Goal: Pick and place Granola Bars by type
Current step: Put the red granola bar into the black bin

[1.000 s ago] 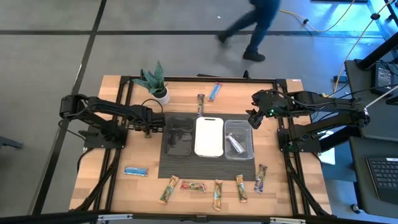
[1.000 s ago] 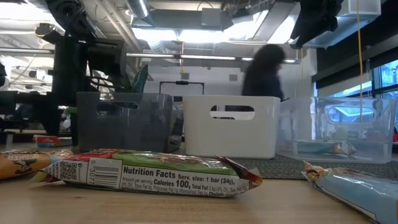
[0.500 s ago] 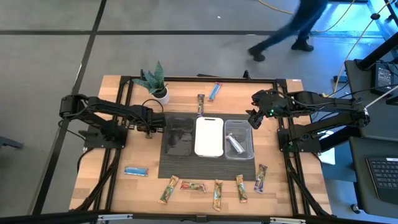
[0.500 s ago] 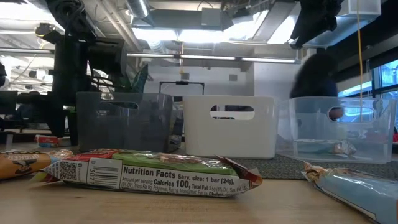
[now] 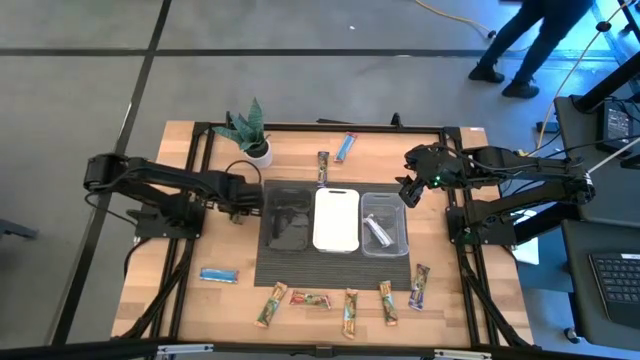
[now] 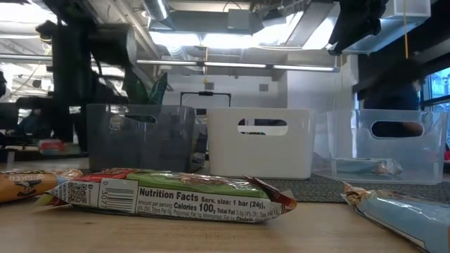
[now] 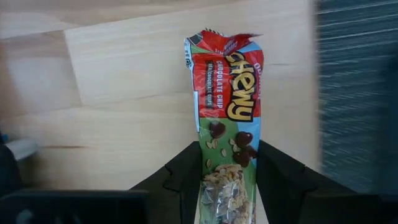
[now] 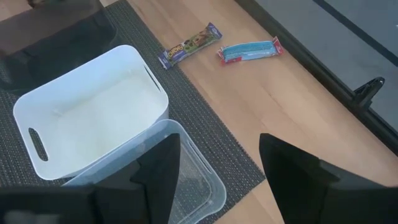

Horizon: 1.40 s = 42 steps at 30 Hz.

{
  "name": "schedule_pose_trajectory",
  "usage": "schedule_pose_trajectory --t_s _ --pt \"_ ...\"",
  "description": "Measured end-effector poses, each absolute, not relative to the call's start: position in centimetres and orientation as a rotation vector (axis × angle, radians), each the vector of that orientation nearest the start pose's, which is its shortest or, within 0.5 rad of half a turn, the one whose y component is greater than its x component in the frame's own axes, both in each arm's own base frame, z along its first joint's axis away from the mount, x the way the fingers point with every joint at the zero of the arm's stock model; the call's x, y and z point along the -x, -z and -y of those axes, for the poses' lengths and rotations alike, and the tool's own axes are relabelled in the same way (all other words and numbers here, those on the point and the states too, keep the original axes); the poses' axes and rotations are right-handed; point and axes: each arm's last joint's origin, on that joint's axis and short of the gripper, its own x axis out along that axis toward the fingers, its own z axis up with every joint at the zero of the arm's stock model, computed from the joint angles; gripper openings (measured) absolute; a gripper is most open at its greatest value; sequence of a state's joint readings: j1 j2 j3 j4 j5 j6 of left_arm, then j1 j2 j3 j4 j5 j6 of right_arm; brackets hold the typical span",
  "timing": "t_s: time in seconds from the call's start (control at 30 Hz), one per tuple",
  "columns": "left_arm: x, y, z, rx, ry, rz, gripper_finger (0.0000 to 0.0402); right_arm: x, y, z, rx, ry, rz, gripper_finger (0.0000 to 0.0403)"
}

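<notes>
From above the table I see the left gripper (image 5: 243, 203) at about nine o'clock of the black tray (image 5: 287, 218), just beside its edge. The white tray (image 5: 336, 219) sits in the middle and the clear tray (image 5: 386, 224) at three o'clock of it, all three on a dark mat (image 5: 333, 270). A silver bar (image 5: 377, 229) lies in the clear tray. The right gripper (image 5: 408, 191) hangs over the clear tray's two o'clock corner. A blue bar (image 5: 219, 275) lies at seven o'clock of the mat, and a row of bars runs along the near edge, among them a green-ended one (image 5: 271, 304) and a purple one (image 5: 419, 286). Two more lie at twelve o'clock of the white tray: a dark bar (image 5: 323, 167) and a blue one (image 5: 346, 147). A potted plant (image 5: 250, 133) stands at eleven o'clock.

At table height, a green-and-red bar (image 6: 172, 196) lies closest, nutrition panel facing me, with the three trays lined up behind.

On my left wrist camera the fingers (image 7: 184, 180) pinch a red-and-green Chewy chocolate chip bar (image 7: 226, 137) by its lower end, over bare wood.

On my right wrist camera the fingers (image 8: 160, 168) stand spread apart, nothing between them, above the clear and white trays.
</notes>
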<state>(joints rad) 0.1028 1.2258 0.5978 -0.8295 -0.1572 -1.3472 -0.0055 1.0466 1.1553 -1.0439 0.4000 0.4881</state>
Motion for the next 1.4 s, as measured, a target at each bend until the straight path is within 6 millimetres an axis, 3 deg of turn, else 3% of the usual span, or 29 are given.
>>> schedule_pose_trajectory --t_s 0.2,0.37,0.57,0.7,1.1,1.4 --pt "-17.3 -20.4 -1.7 1.017 -1.011 -0.862 0.0127 -18.1 -34.3 1.2 -0.263 0.587 -0.802 0.0223" --pt "-17.4 -25.1 -1.4 0.944 -0.861 -0.699 0.0127 -18.1 -34.3 1.2 -0.263 0.588 -0.799 0.0223" --pt "-19.2 -28.8 -1.0 0.836 -0.676 -0.584 0.0127 -18.1 -34.3 1.3 -0.252 0.603 -0.794 0.0223" --pt "-21.0 -28.5 -0.6 0.790 -0.621 -0.612 0.0127 -18.1 -34.3 1.3 -0.248 0.608 -0.792 0.0223" --pt "-25.4 -22.6 0.7 0.789 -0.620 -0.927 0.0127 -18.2 -34.3 1.3 -0.177 0.578 -0.808 0.0223" --pt "-27.7 -20.2 0.8 0.801 -0.625 -0.929 0.0127 -18.2 -34.3 1.3 -0.154 0.566 -0.814 0.0223"
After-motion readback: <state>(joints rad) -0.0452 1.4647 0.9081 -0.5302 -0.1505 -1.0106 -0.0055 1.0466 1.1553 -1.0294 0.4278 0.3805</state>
